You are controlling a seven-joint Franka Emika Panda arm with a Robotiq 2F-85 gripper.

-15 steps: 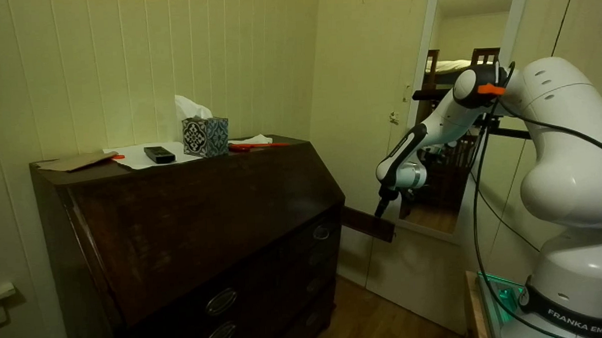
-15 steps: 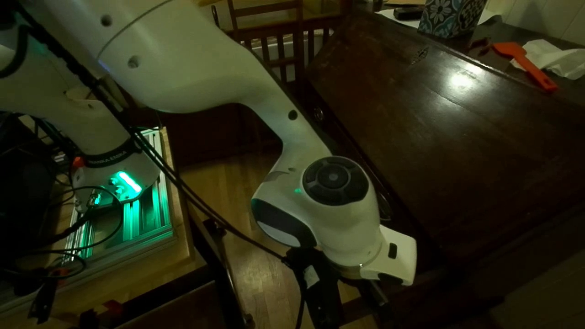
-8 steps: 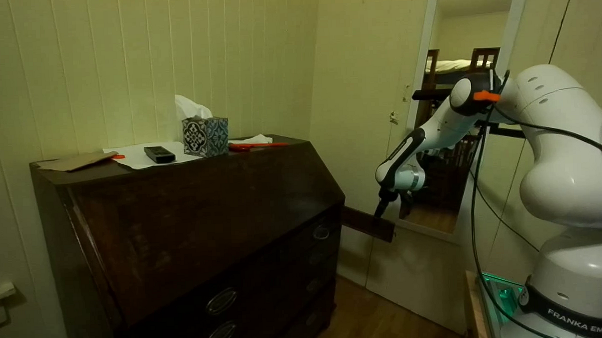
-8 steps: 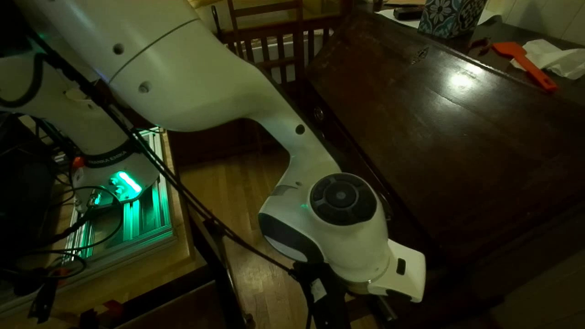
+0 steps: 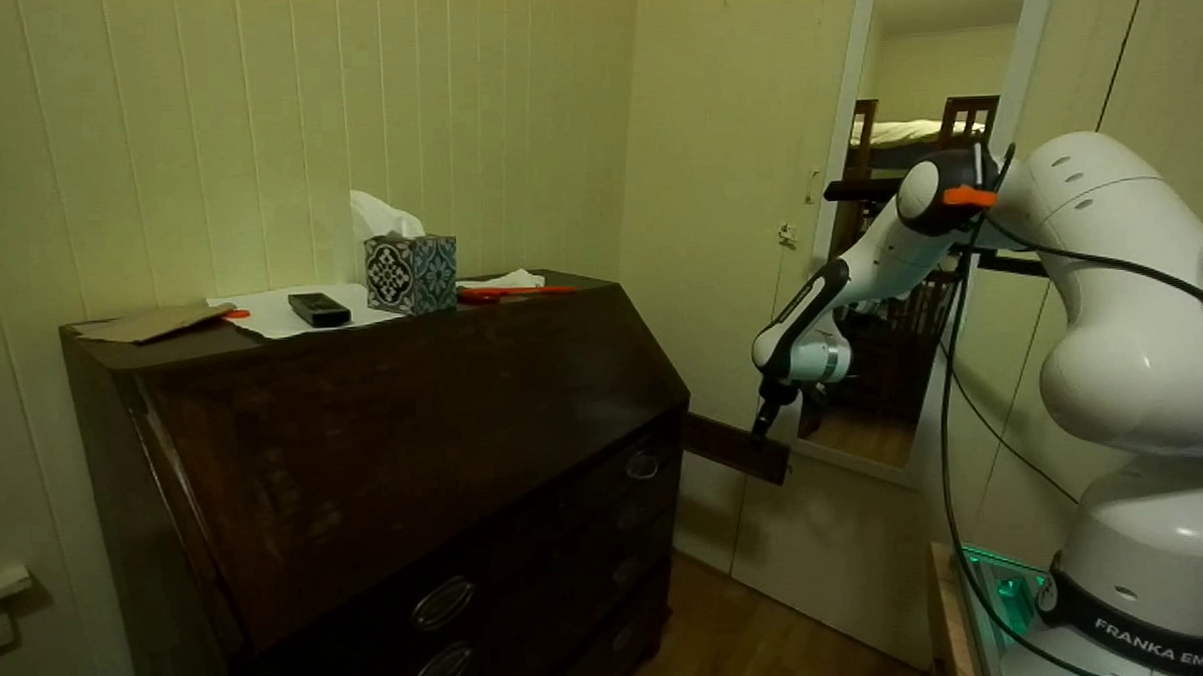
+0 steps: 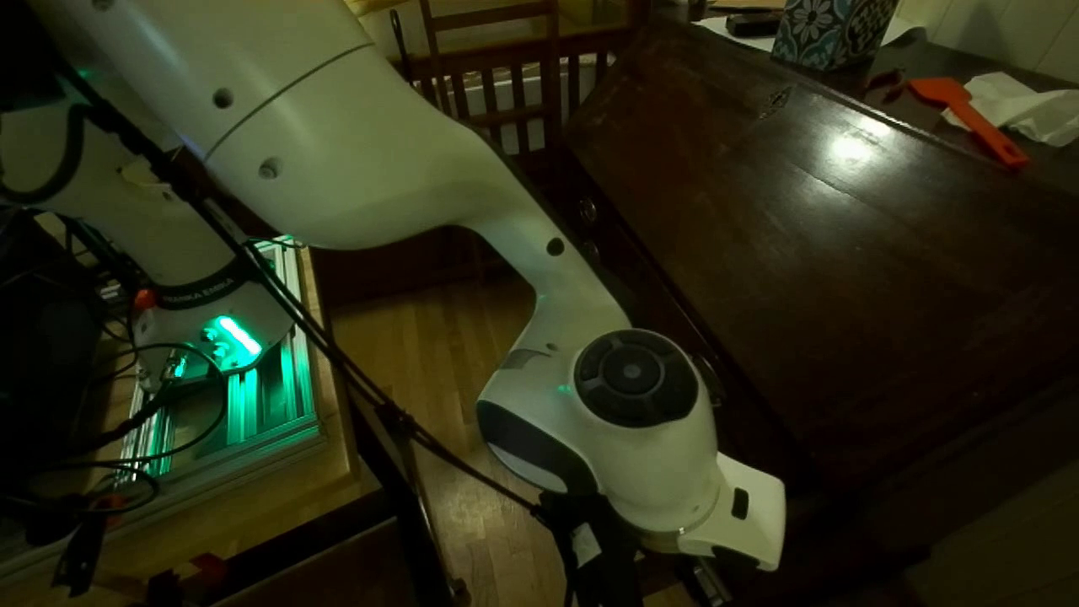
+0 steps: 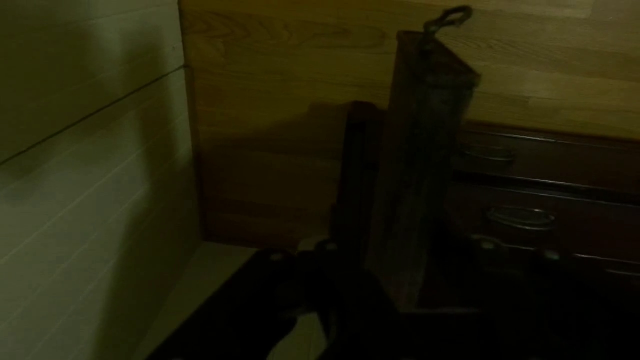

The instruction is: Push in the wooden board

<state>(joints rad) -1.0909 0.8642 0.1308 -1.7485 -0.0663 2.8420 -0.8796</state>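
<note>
With the gripper (image 5: 762, 428) spread astride the wooden board (image 5: 730, 448) (contact unclear), which juts from the desk (image 5: 415, 435) at three o'clock in an exterior view, best slide it squarely lengthwise toward ten o'clock.

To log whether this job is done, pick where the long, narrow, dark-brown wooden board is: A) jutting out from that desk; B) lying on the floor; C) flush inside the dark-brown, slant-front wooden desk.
A: in an exterior view the wooden board sticks out from the wooden desk, its end in open air.
</note>
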